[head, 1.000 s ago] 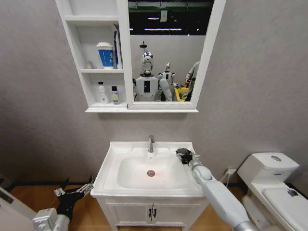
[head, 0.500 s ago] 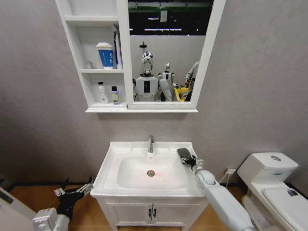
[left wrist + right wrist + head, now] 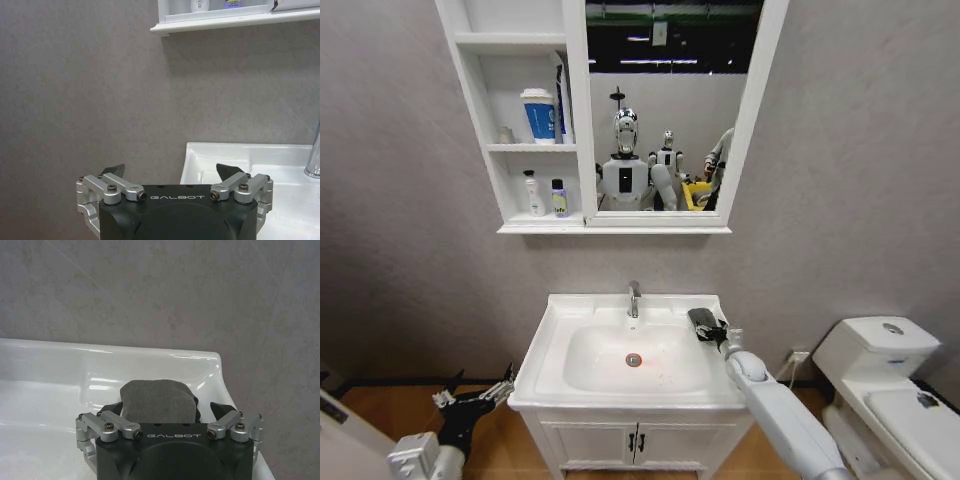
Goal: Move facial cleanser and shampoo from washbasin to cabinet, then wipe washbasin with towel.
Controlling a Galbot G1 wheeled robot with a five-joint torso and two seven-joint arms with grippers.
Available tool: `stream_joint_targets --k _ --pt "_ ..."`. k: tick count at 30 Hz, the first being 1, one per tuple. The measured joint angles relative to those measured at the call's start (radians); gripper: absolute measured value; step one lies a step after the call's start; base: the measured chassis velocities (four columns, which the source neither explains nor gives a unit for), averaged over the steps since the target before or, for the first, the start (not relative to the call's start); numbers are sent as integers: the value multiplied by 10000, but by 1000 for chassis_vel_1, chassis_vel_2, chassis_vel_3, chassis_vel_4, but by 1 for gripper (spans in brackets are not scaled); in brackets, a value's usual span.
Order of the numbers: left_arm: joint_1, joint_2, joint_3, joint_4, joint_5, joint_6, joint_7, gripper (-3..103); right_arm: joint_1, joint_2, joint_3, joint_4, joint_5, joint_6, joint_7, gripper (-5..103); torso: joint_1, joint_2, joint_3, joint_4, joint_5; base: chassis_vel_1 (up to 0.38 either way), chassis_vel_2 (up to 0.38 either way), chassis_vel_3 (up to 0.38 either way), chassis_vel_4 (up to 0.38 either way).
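The white washbasin (image 3: pixel 552 345) stands under the wall cabinet (image 3: pixel 477 95). On the basin's back right rim lies the dark grey towel (image 3: pixel 702 321), folded. My right gripper (image 3: pixel 714 331) sits just in front of it, open, the towel (image 3: pixel 157 399) lying between its spread fingers (image 3: pixel 114 408) on the washbasin (image 3: pixel 60 375) ledge. Two small bottles, a white one (image 3: pixel 534 193) and a black-capped one (image 3: pixel 560 198), stand on the cabinet's lowest shelf; which is the facial cleanser and which the shampoo I cannot tell. My left gripper (image 3: pixel 478 393) hangs open low at the vanity's left, holding nothing.
A chrome tap (image 3: pixel 634 298) rises at the basin's back centre, left of the towel. A white toilet (image 3: pixel 885 380) stands to the right. A blue-and-white cup (image 3: pixel 539 115) is on the cabinet's middle shelf. The mirror (image 3: pixel 665 110) hangs above the basin.
My right gripper has drawn back a little toward me from the rim, and the towel now lies flat on the ledge. The left arm has stayed still.
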State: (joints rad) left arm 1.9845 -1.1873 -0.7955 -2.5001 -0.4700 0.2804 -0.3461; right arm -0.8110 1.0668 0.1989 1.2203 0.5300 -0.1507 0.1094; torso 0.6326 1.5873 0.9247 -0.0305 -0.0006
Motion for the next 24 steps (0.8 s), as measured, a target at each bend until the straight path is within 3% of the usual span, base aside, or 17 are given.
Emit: stream_joint_targets --k 17,20,23,24 --pt "-1 0 0 0 0 -1 0 100 705 425 -608 -860 -222 -125 153 98 1 0 0 0 0 0 0 0 0" --pt "-1 0 0 1 0 -1 0 100 697 486 -596 -924 -195 -237 216 93 1 0 0 2 0 0 0 0 0" --pt "-1 0 0 0 0 -1 -1 100 614 487 -547 -914 -148 -352 328 78 1 0 0 1 -1 0 0 0 0" --pt "-1 0 0 0 0 -1 -1 100 614 487 -547 -914 -148 -352 328 78 1 0 0 1 -1 0 0 0 0"
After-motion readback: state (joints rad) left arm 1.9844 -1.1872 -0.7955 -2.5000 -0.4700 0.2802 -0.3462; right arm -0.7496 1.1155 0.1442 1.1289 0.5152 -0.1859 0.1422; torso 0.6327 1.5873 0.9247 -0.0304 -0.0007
